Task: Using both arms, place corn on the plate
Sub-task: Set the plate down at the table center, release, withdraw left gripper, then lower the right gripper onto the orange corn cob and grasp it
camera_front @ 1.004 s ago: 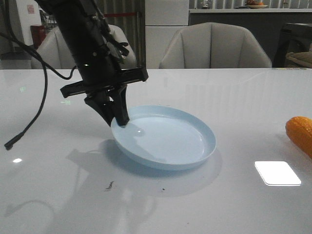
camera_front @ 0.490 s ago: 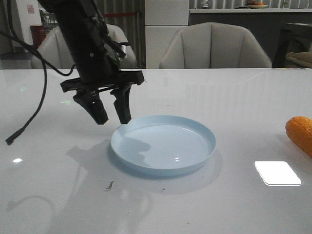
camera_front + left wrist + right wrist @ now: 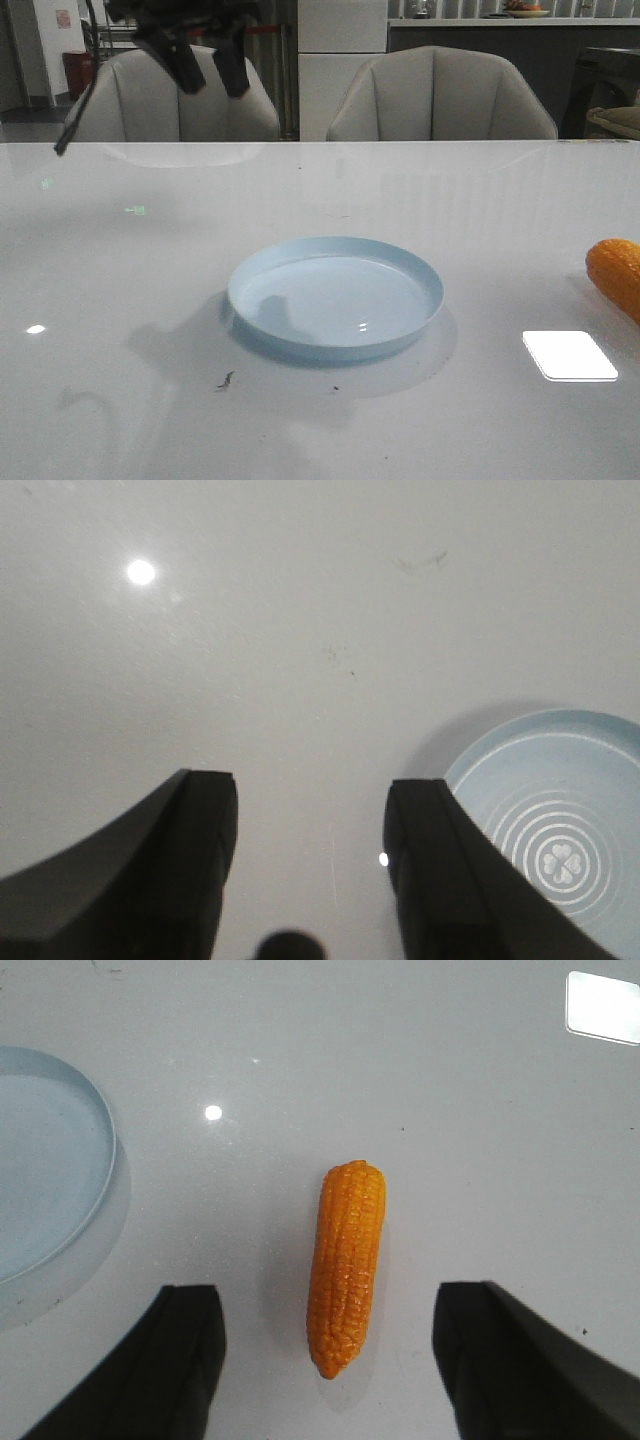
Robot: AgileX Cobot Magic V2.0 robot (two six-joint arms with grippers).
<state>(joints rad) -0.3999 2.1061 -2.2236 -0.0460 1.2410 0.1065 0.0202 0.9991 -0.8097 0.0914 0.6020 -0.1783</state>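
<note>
The pale-blue plate (image 3: 335,293) lies flat and empty in the middle of the white table; it also shows in the left wrist view (image 3: 560,850) and the right wrist view (image 3: 45,1170). The orange corn (image 3: 617,272) lies on the table at the right edge, cut off by the frame. My left gripper (image 3: 208,68) hangs open high above the table, up and left of the plate, holding nothing (image 3: 312,815). My right gripper (image 3: 330,1330) is open above the corn (image 3: 345,1265), whose tapered end lies between the two fingers, untouched. The right gripper is outside the front view.
Two grey chairs (image 3: 440,95) stand behind the table's far edge. A bright light reflection (image 3: 568,354) lies on the tabletop in front of the corn. Small dark specks (image 3: 225,379) sit near the plate's front left. A black cable (image 3: 75,120) hangs from the left arm.
My left gripper opened, let go of the plate's rim so the plate settled flat, then rose high and away to the back left. The corn has not moved.
</note>
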